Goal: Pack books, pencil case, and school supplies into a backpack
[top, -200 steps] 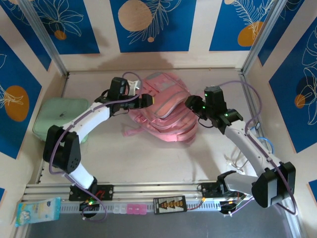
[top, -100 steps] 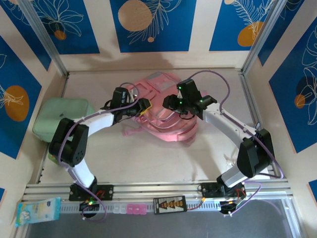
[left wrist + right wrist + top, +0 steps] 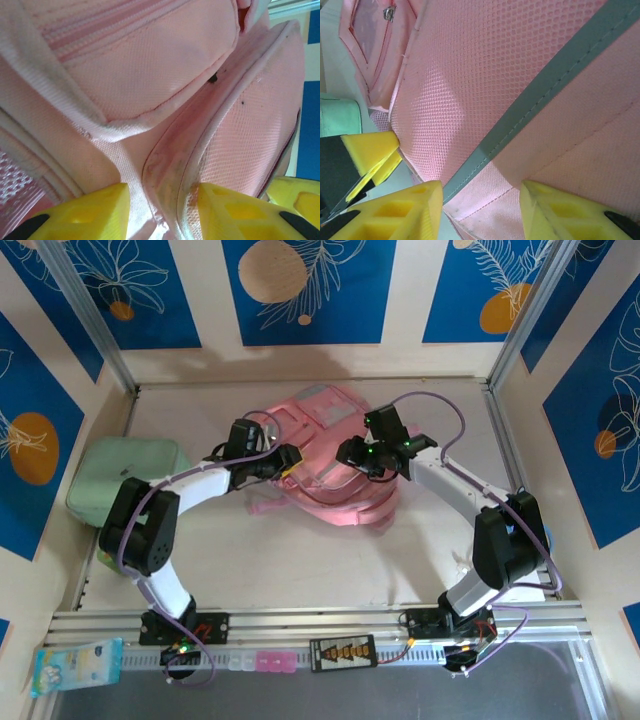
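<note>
mint-green case (image 3: 120, 475): lying at the table's (image 3: 300, 550) 9 o'clock edge.
left tool (image 3: 290, 454): part open over the backpack (image 3: 335, 495) at its 9 o'clock side.
backpack: lying flat, just toward 12 o'clock from the table's centre.
right tool (image 3: 352, 452): part open above the backpack near its middle, with the arm reaching in from 4 o'clock.

The left arm (image 3: 195, 478) and right arm (image 3: 455, 485) have white links between chunky black joints (image 3: 140, 530). Thin purple cables (image 3: 432, 396) loop along each. Small green lights (image 3: 377, 451) glow at the right wrist. The fingers (image 3: 87, 210) are blocky yellow pads with black backing.
</note>
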Motion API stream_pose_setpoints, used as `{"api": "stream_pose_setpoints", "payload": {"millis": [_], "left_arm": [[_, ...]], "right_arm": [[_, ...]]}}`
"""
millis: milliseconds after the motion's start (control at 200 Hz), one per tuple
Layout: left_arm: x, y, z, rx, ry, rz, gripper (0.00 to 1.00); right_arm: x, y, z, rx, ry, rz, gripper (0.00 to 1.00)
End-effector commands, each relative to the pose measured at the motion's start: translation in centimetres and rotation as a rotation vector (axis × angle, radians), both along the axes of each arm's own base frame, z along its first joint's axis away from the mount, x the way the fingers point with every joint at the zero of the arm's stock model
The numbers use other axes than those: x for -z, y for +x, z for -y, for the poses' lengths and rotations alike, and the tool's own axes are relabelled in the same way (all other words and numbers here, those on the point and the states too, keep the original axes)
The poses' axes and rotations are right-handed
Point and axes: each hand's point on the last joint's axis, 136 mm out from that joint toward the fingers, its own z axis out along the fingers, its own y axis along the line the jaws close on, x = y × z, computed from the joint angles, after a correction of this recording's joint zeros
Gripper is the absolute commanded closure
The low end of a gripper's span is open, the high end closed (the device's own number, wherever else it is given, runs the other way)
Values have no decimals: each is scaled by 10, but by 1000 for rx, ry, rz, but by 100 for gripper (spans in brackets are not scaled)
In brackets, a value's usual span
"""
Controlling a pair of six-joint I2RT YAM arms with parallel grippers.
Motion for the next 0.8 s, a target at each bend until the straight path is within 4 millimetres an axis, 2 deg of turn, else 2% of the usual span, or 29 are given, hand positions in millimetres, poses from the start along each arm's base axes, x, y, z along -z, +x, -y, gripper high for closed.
{"api": "stream_pose_setpoints", "payload": {"millis": [0,255,375,530,590,795], "left_arm": [[-6,-9,3,41,18,10,60],[-15,-1,31,118,-74,10,63],[-18,3,36,123,-88,11,75],[-23,3,36,120,-95,10,94],[-31,5,38,114,-115,15,100],[-69,19,47,54,-227,44,100]], "right_arm": [[2,0,0,-2,20,5,55],[0,-4,1,-4,31,14,54],[3,-7,2,-1,31,6,55],[-3,-11,5,2,24,16,55],[-8,-14,8,5,6,27,56],[-29,-36,10,26,-129,85,59]]}}
